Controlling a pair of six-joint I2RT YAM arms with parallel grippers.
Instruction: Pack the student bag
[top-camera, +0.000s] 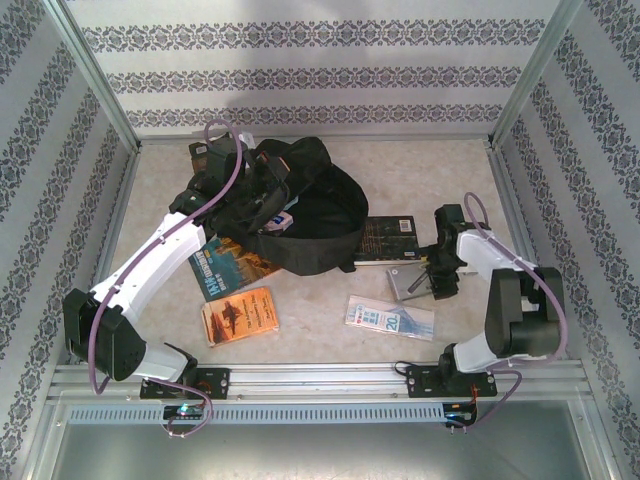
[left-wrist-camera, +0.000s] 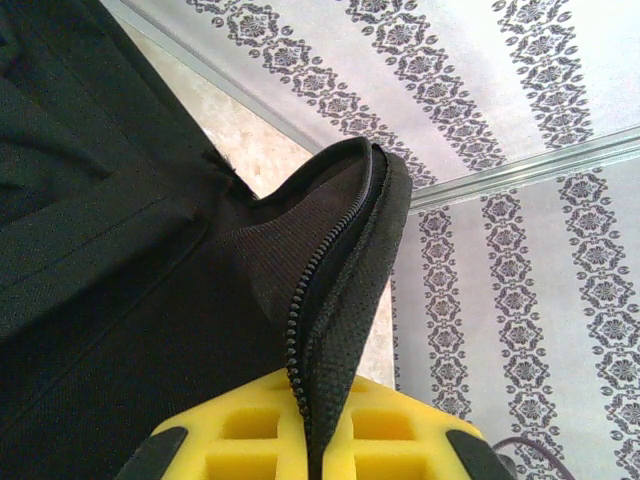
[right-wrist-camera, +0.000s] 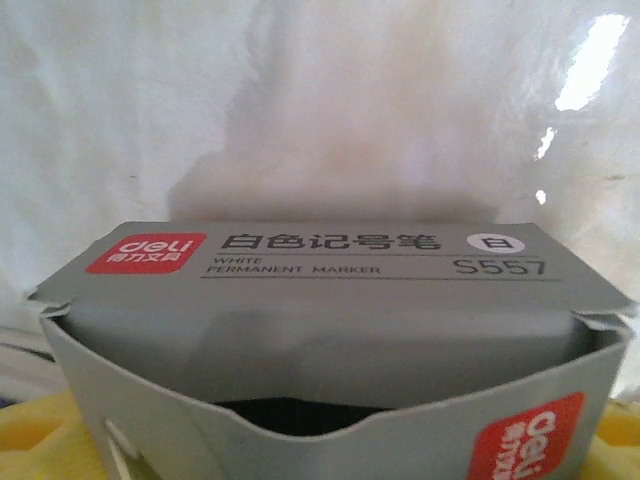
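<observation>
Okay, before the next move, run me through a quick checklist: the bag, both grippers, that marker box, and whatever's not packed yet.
1. Left gripper pinching the student bag at its zipper edge: ok, yellow pads shut on the rim.
2. Bag mouth wide enough for loading: cannot tell.
3. Right gripper lined up on the grey marker box: ok, the box sits between its fingers.
4. Firm grip on that box: cannot tell.
5. Box flap closed: not ok, the top flap stands open.
6. Everything packed: not ok, orange book, blue book and dark book lie on the table.
</observation>
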